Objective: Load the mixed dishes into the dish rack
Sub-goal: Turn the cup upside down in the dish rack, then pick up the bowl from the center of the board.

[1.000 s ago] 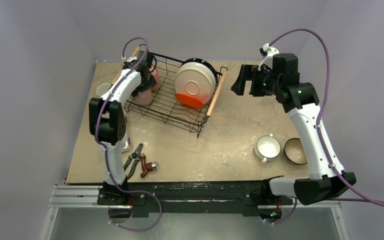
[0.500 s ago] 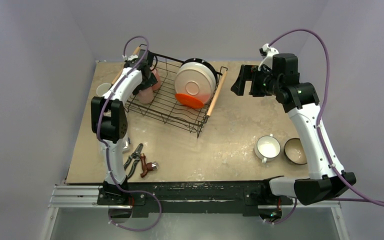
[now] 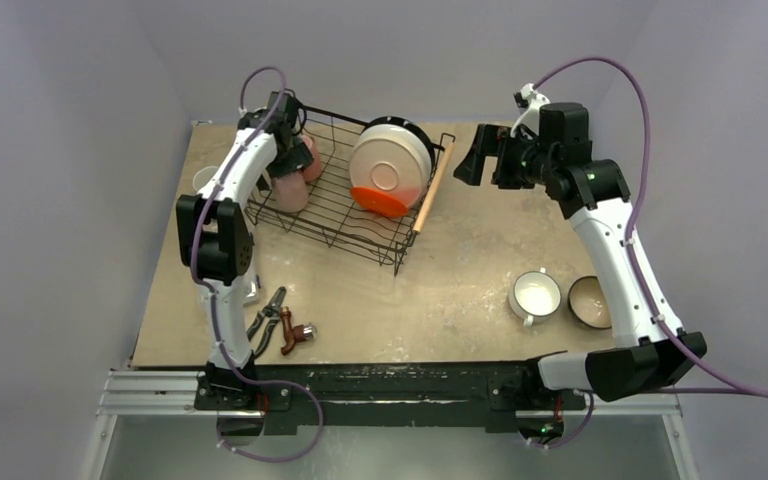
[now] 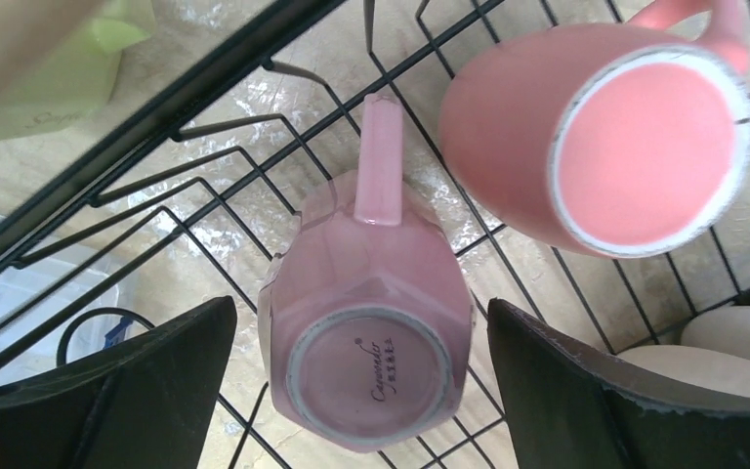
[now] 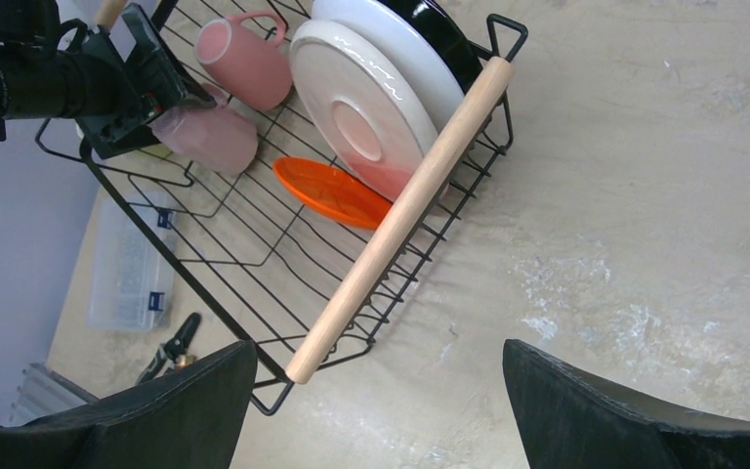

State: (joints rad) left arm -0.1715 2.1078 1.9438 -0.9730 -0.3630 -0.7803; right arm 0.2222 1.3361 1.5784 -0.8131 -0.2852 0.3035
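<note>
The black wire dish rack (image 3: 335, 215) holds a cream plate (image 3: 390, 160), a red plate (image 3: 380, 202) and two upside-down pink mugs. My left gripper (image 3: 285, 155) hovers open over the faceted pink mug (image 4: 371, 371). Its fingers stand clear on either side of the mug. The round pink mug (image 4: 547, 127) lies beside it. A yellow-green mug (image 4: 78, 68) stands outside the rack's left edge. My right gripper (image 3: 472, 160) is open and empty, in the air right of the rack's wooden handle (image 5: 400, 215). A white mug (image 3: 535, 295) and a dark bowl (image 3: 590, 300) sit on the table at the near right.
Pliers (image 3: 265, 315) and a red-handled tool (image 3: 297, 335) lie near the front left. A clear plastic box (image 5: 132, 264) sits left of the rack's near corner. A black dish (image 5: 439, 39) stands behind the cream plate.
My left gripper has opened wider over the faceted pink mug, which stays in the rack. My right gripper has shifted slightly left.
</note>
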